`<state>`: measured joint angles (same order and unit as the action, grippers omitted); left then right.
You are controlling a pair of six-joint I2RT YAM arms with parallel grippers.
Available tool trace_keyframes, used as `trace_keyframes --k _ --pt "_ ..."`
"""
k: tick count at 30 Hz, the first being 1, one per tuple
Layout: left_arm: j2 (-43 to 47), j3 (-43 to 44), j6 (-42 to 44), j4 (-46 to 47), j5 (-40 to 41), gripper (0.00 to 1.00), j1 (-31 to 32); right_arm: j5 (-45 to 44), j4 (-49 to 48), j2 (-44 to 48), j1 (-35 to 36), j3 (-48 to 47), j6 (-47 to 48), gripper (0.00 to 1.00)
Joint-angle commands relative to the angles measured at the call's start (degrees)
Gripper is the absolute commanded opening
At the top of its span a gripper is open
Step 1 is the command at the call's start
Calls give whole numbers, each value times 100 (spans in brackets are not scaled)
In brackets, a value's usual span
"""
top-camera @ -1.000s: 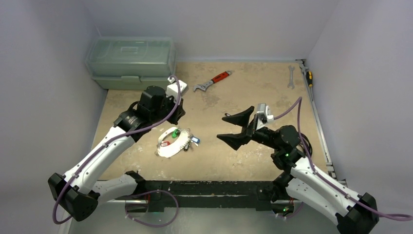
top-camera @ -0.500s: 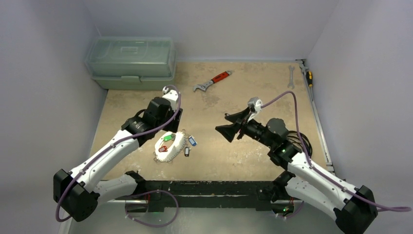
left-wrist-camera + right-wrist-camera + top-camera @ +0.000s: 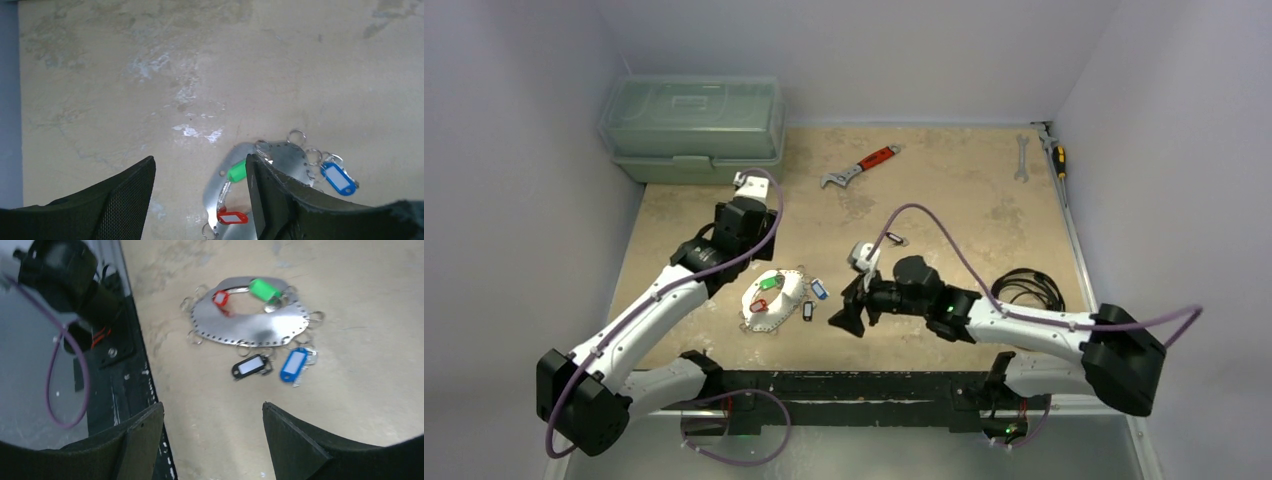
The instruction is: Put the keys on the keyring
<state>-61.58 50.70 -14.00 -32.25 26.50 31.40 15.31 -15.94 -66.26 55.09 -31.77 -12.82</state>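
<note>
Observe: left tool (image 3: 199, 161) and right tool (image 3: 212, 410) stand wide, empty; the right has swung left toward the flat, perforated keyring (image 3: 252, 330).

Silver keyring (image 3: 250, 330); green tag (image 3: 265, 290); blue tag (image 3: 294, 363)

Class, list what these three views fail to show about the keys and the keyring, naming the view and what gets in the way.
- Left wrist view: part of the keyring and the black tag are hidden behind a finger of the left gripper.
- Top view: the keys are too small to tell which hang on the ring.
- Right wrist view: blur hides the key blades beside the blue tag.
</note>
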Motion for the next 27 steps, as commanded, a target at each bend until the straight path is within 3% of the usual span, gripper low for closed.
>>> trace_keyframes --k 1,4,8,14,27 --pt "242 3 -249 117 388 66 -476 -153 -1173 -545 460 -135 824 75" --pt "425 -39 -280 176 335 66 -745 -208 -2026 -959 692 5 1136 73" --pt "546 -36 -288 184 383 67 -793 -708 -2975 -1698 1129 43 1983 68" --pt "657 -41 -310 175 461 67 -811 -715 -4683 -2832 1614 122 2999 67" --pt "759 -40 -288 177 373 66 -819 -851 -4936 -4236 2013 -719 3575 55"
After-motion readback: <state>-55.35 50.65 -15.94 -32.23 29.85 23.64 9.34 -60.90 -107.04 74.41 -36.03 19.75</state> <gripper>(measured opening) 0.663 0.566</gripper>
